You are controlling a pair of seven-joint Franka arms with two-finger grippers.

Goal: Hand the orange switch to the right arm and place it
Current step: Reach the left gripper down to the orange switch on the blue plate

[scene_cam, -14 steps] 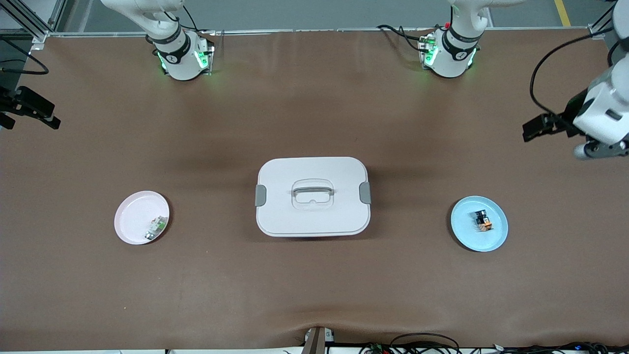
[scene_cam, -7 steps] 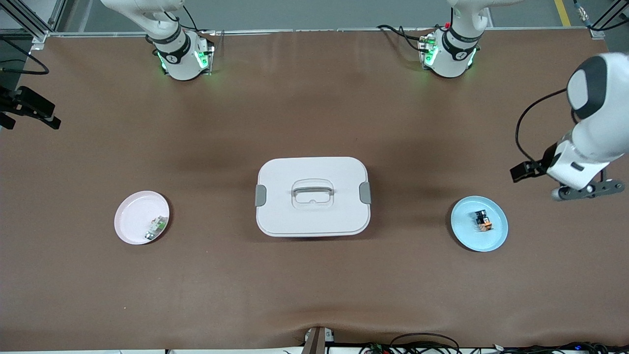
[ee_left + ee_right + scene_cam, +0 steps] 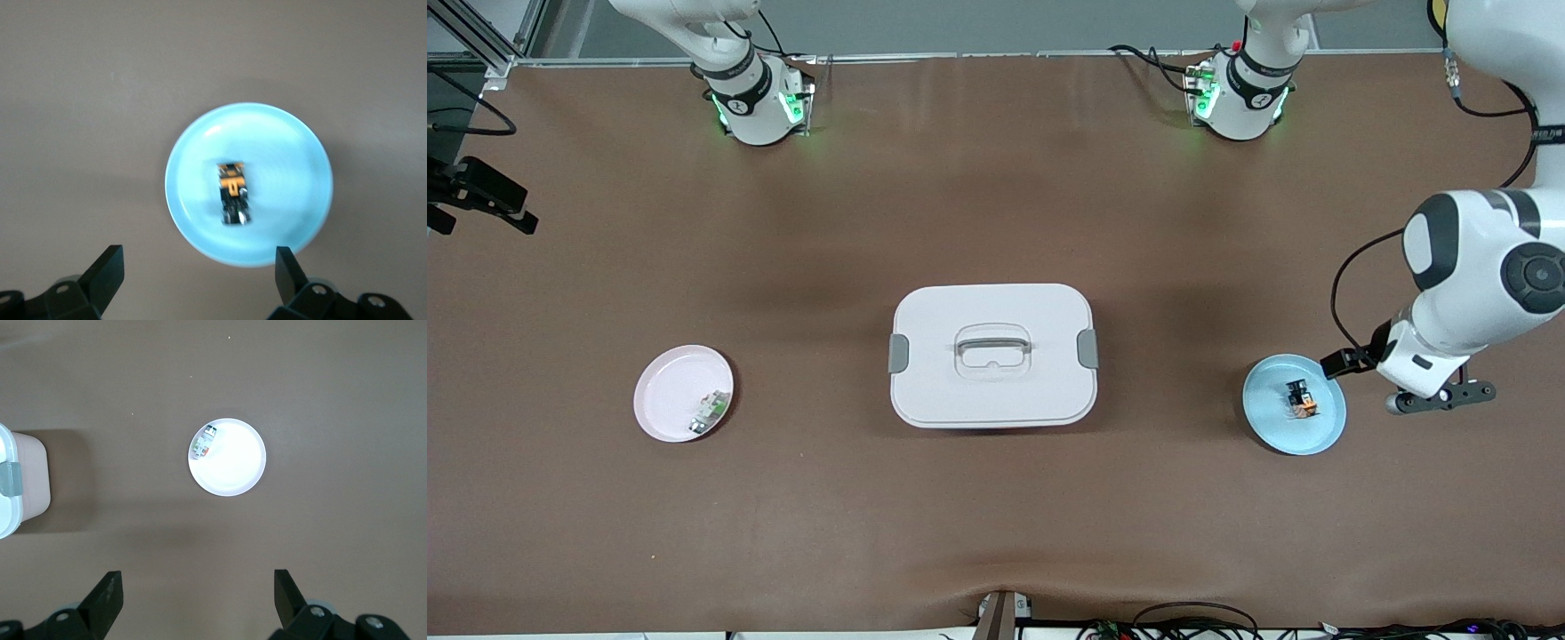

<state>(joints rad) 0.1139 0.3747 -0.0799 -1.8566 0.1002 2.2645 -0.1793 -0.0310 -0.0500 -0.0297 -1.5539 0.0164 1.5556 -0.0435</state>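
Since the earlier frames the left arm [image 3: 1476, 284] has swung in from the table edge and come down toward the blue plate [image 3: 1316, 436]; nothing else has shifted. Left gripper [image 3: 199, 270] now hangs over the table just beside the plate, at the left arm's end, fingers [image 3: 107, 267] spread wide w/ nothing between them. Left wrist view looks straight down on the plate.

Orange switch [image 3: 1300, 397] lies on the blue plate, roughly mid-plate, untouched: black body, orange cap [image 3: 231, 175] at one end.

Right gripper [image 3: 199, 590] is up high over the right arm's end of the table, fingers also spread and empty; right arm waits. Its wrist view takes in the pink plate [image 3: 233, 470] w/ the small green-white-grey part [image 3: 202, 443] near the rim, plus a corner of the white lidded box [image 3: 20, 487].

White box [image 3: 992, 356] sits mid-table between the two plates, lid on, grey latches at both ends, handle flat. Pink plate [image 3: 667, 396] is toward the right arm's end, well apart from the box.
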